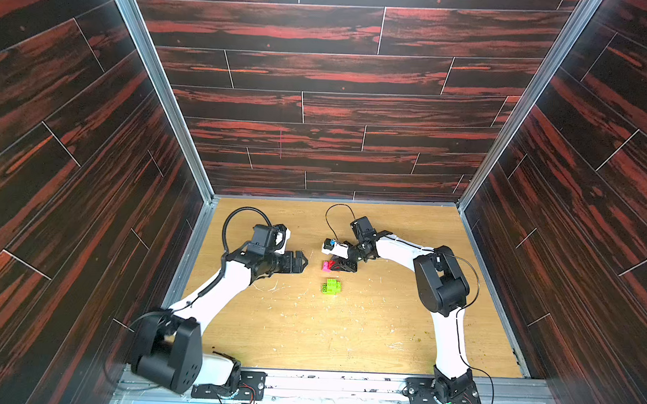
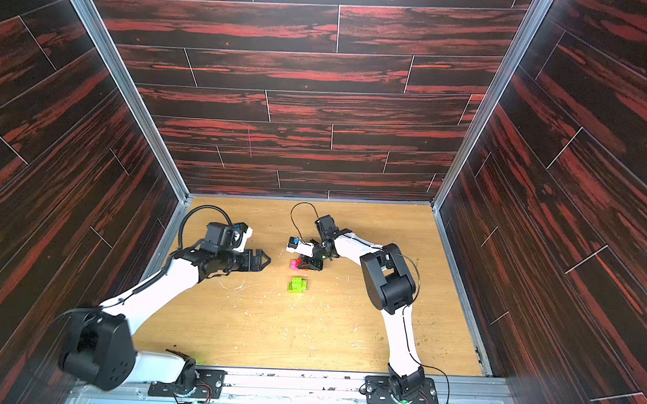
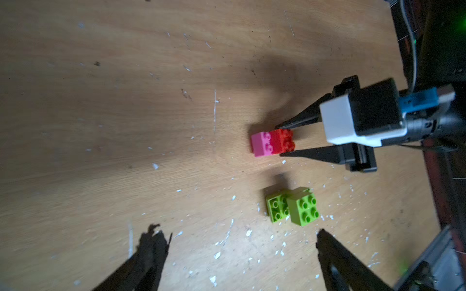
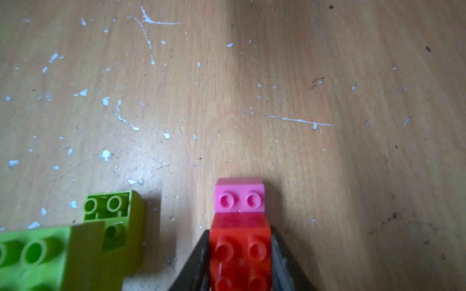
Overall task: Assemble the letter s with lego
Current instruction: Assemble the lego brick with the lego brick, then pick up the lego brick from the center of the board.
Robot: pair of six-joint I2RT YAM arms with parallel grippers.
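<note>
The scuffed wooden bench (image 1: 384, 325) has everything sitting around its middle. The left tool (image 1: 304, 263) hovers left of the bricks with its jaws spread wide and nothing between them. The right tool (image 3: 278, 141) comes in from the right, jaws narrow and pinching the red brick (image 4: 240, 252) on both sides. The lime green bricks (image 1: 331, 287) sit stacked in a clump a bit nearer, apart from the rest. The pink brick (image 4: 239, 199) is joined to the red one's left end, resting on the bench.

red-pink pair (image 3: 272, 144), green cluster (image 3: 292, 206) nearby (apart)
</note>
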